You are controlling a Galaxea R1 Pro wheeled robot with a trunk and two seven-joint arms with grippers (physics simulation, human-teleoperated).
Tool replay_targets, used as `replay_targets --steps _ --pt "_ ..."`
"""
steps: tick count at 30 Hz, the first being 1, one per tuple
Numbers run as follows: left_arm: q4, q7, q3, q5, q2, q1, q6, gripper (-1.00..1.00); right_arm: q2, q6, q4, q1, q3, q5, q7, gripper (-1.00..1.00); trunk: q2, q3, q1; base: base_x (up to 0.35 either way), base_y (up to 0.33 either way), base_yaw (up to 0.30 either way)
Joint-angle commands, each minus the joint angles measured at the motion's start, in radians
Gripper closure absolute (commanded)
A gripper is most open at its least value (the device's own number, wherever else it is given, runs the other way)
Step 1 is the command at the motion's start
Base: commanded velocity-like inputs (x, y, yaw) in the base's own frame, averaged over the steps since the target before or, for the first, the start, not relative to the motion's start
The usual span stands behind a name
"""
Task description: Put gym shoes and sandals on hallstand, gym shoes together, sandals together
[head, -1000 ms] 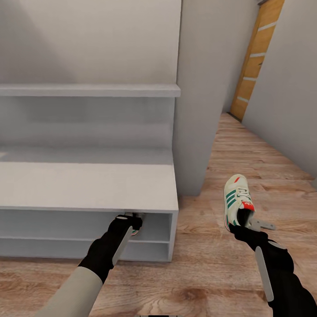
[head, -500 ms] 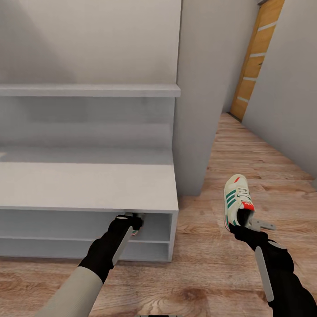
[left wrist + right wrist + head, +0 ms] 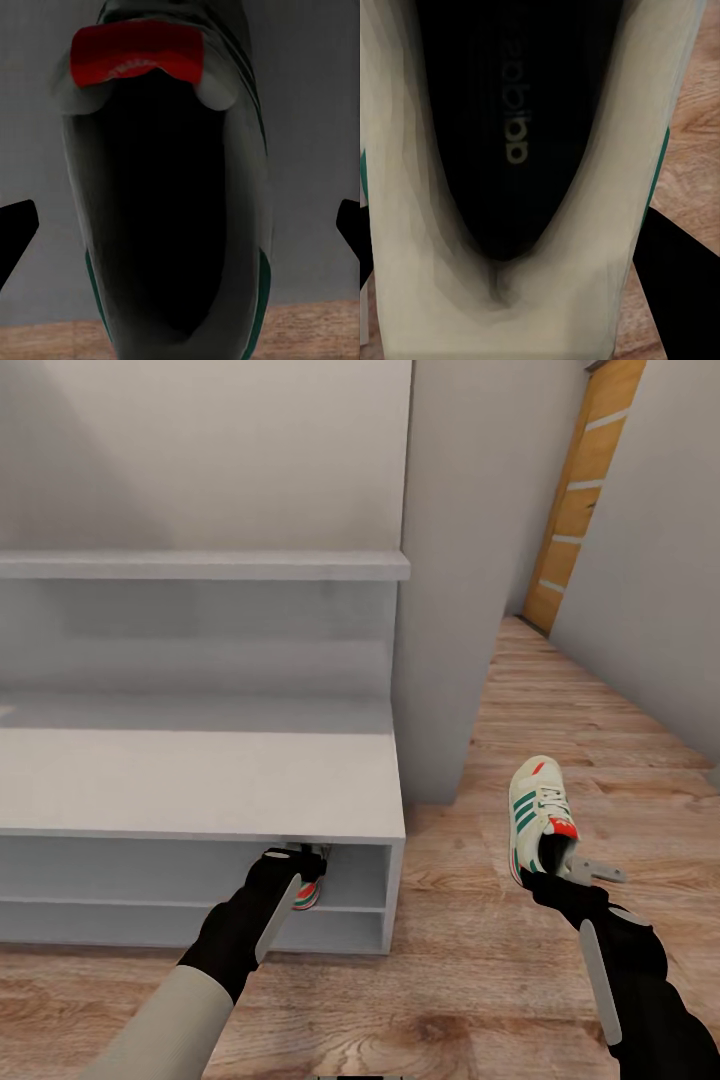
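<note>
One gym shoe (image 3: 309, 896) lies in the upper open row of the pale grey hallstand (image 3: 200, 780); its red and green heel peeks out below my left gripper (image 3: 303, 858). In the left wrist view this gym shoe (image 3: 169, 187) is seen from the heel on the grey shelf, and the black fingertips (image 3: 15, 232) stand wide apart, clear of its sides. The other gym shoe (image 3: 540, 822) hangs toe-up over the corridor floor (image 3: 470, 960), with my right gripper (image 3: 575, 870) shut on its heel (image 3: 510, 285). The sandals are out of view.
A grey wall pillar (image 3: 450, 580) rises just right of the hallstand. The corridor runs back to a wooden door (image 3: 580, 500) at the far right. A floating shelf (image 3: 200, 565) hangs above the bench top.
The shoe in the shelf row has dropped slightly, so more of its red and green heel shows under the left gripper. The right arm and its shoe have not moved.
</note>
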Motion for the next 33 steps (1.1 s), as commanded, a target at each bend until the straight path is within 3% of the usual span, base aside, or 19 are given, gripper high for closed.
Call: replay_targets --steps 1,17,33 --pt "-0.001 0.009 -0.002 0.01 0.0 -0.001 0.002 -1.0 0.0 0.006 -0.001 -0.001 0.0 -0.001 0.0 1.0 0.0 -0.001 0.0 -0.014 0.0 0.0" --pt "0.0 0.009 -0.002 0.01 0.0 -0.001 0.001 -1.0 0.0 0.005 -0.001 -0.001 -0.001 -0.001 0.0 1.0 0.0 -0.001 0.0 -0.273 0.009 0.0" --pt "0.0 0.009 -0.002 0.01 0.0 -0.001 -0.017 -1.0 -0.001 0.004 -0.001 -0.001 -0.003 0.001 -0.003 1.0 0.0 -0.001 0.0 -0.199 0.23 0.0"
